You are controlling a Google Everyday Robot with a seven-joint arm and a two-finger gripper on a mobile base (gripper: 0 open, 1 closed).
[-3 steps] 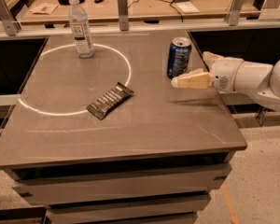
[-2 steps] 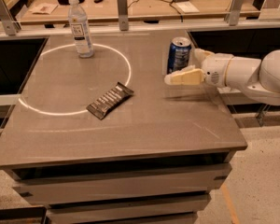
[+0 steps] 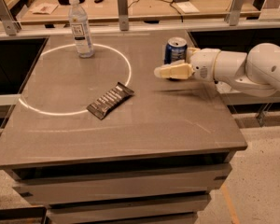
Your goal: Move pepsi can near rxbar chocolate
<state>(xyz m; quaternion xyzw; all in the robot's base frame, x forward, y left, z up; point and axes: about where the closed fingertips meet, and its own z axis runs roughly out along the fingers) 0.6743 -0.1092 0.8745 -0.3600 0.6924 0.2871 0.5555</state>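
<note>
Fingers (image 3: 173,71) on the gripper (image 3: 157,73) are showing as two, parted from each other. They are hovering near the counter's (image 3: 144,125) right edge, hiding the foot of the pepsi can (image 3: 176,49), which is standing upright toward the far right corner. The rxbar chocolate (image 3: 110,100) is lying flat mid-counter, well apart from the can, its lettering too blurred to read.
</note>
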